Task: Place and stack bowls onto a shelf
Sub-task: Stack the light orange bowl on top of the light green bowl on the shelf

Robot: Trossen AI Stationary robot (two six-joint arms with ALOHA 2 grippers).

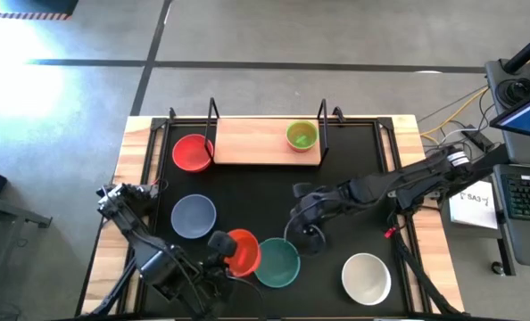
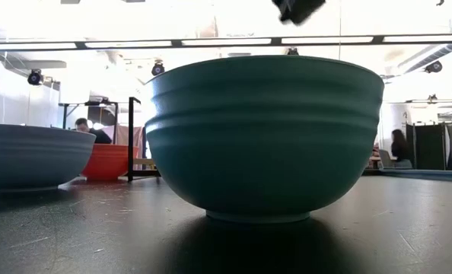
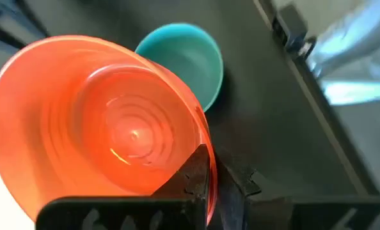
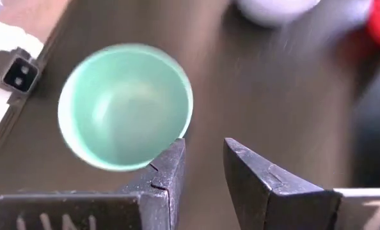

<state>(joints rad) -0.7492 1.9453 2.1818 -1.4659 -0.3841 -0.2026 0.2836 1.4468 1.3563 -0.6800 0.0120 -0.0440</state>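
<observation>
My left gripper (image 1: 232, 259) pinched the orange bowl's (image 1: 244, 251) rim, right gripper (image 1: 299, 228) spread just above the teal bowl (image 1: 278, 263), shelf (image 1: 265, 141) further back.

A: Where are the bowls sitting?
B: A small green plastic bowl (image 1: 302, 135) is resting on the light wooden shelf (image 1: 252, 140), upper centre; a red bowl (image 1: 192, 152) is lying just left.
A: Lower down?
B: Blue-grey (image 1: 194, 216), orange-red (image 1: 242, 252), teal (image 1: 277, 262), white (image 1: 366, 277).
</observation>
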